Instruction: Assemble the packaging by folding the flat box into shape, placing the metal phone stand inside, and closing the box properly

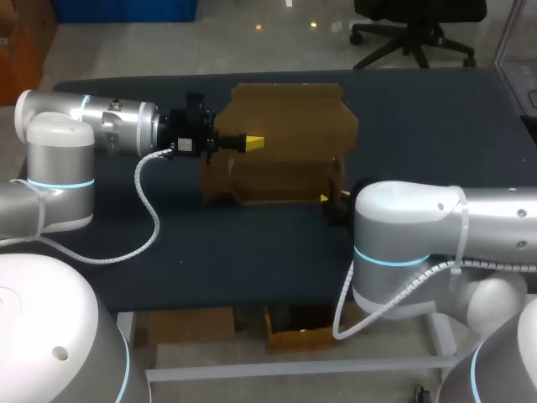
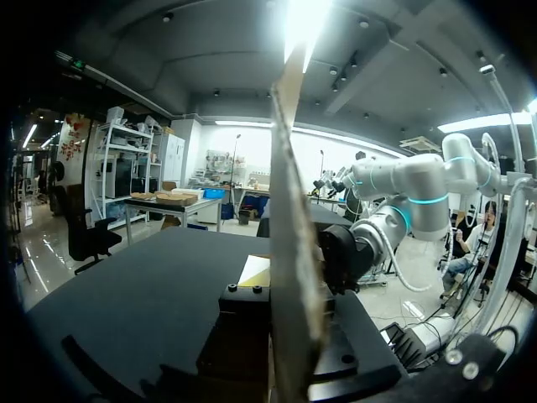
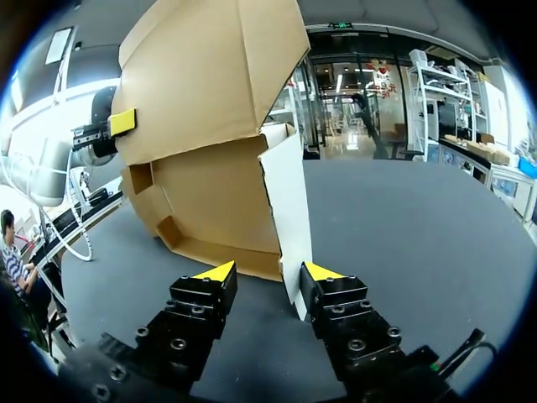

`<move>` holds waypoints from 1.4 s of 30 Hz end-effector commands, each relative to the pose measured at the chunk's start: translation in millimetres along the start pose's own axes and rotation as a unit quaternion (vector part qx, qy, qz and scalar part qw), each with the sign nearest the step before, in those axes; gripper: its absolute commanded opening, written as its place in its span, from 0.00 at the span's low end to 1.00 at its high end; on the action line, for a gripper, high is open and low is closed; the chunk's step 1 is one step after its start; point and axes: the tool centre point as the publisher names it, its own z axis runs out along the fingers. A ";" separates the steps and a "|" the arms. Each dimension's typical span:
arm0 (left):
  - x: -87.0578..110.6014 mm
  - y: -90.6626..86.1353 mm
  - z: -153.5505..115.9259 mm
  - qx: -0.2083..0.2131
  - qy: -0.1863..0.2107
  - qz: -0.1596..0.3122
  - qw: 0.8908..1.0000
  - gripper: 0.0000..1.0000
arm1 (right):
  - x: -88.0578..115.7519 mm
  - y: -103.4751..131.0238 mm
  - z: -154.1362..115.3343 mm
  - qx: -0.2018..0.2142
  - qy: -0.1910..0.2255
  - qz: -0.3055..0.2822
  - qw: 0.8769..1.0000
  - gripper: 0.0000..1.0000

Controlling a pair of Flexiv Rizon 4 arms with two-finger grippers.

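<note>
Cardboard box (image 1: 289, 117) clamped by left gripper (image 1: 251, 143), just ahead of right gripper (image 3: 268, 271).

Head view: my right fingers (image 1: 324, 199) sit almost wholly hidden behind my own right arm (image 1: 403, 235); both yellow tips show. Ahead of them, the box (image 3: 210, 75) is cut off by the right wrist view's rim. In the left wrist view, its edge-on panel blocks what lies behind.

Half-folded box (image 1: 285, 126) blocks mid-table, its panel upright. Left gripper (image 1: 252, 141) clamps that panel from the left side. Right gripper (image 3: 270, 271), fingers apart, crowds the front right corner, with the white flap (image 3: 289, 227) beside one finger. Open table (image 1: 436, 126) lies right of the box and along the front.
</note>
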 end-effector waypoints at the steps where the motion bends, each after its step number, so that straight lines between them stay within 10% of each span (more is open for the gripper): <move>1: -0.7 4.3 1.5 0.000 0.001 0.000 1.000 0.00 | 9.4 -2.4 3.5 -0.005 -0.017 0.001 1.000 0.47; 23: -0.7 4.3 1.5 0.000 0.001 0.000 1.000 0.00 | 29.0 -3.7 -8.5 0.001 -0.055 -0.009 0.998 0.48; 42: -0.7 4.3 1.5 0.000 0.001 0.000 1.000 0.00 | -0.1 -13.4 -47.9 0.012 -0.030 -0.045 0.998 0.49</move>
